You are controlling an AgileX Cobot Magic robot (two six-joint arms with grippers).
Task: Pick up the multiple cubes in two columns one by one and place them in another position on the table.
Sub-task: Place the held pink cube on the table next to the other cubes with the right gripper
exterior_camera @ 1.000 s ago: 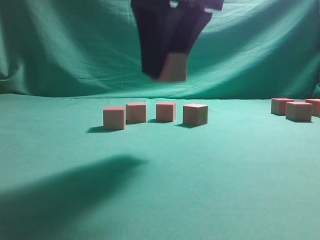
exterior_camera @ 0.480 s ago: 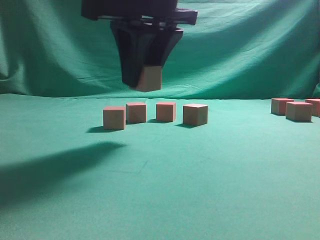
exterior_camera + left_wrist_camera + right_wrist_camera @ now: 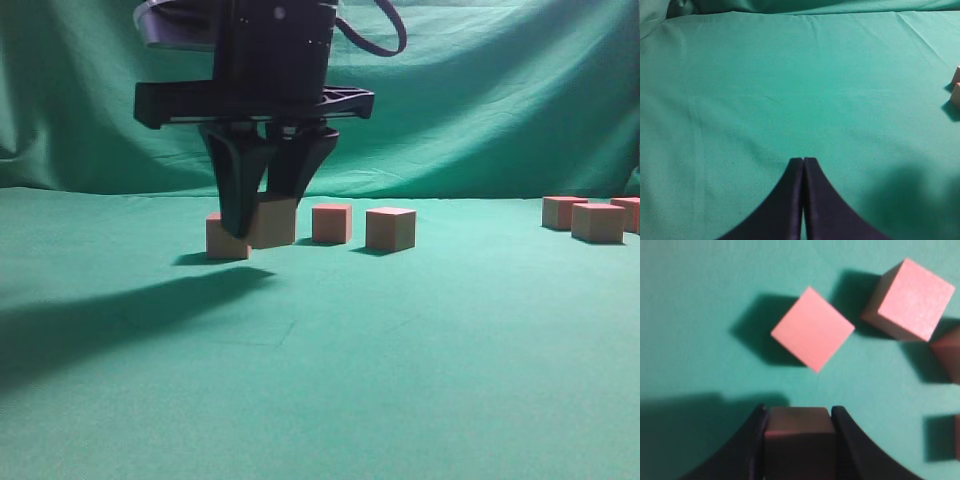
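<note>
Exterior view: the right gripper [image 3: 262, 225] hangs low over the table [image 3: 400, 350], its black fingers clamped on a held cube [image 3: 272, 221]. This cube sits at the height of the row cubes: one [image 3: 222, 238] at its left, partly hidden by a finger, and two at its right [image 3: 332, 223], [image 3: 390, 229]. Whether the held cube touches the cloth cannot be told here. A far-right group [image 3: 598, 221] lies well apart.

Right wrist view: the held cube [image 3: 799, 440] fills the gap between both fingers; beyond it lie a turned cube [image 3: 813, 329] and another [image 3: 910, 300], with more cut off at the right edge.

Left wrist view: the left gripper [image 3: 803, 161] is closed with fingertips together and empty, over bare cloth; two cubes [image 3: 956, 86] peek in at the right edge.
</note>
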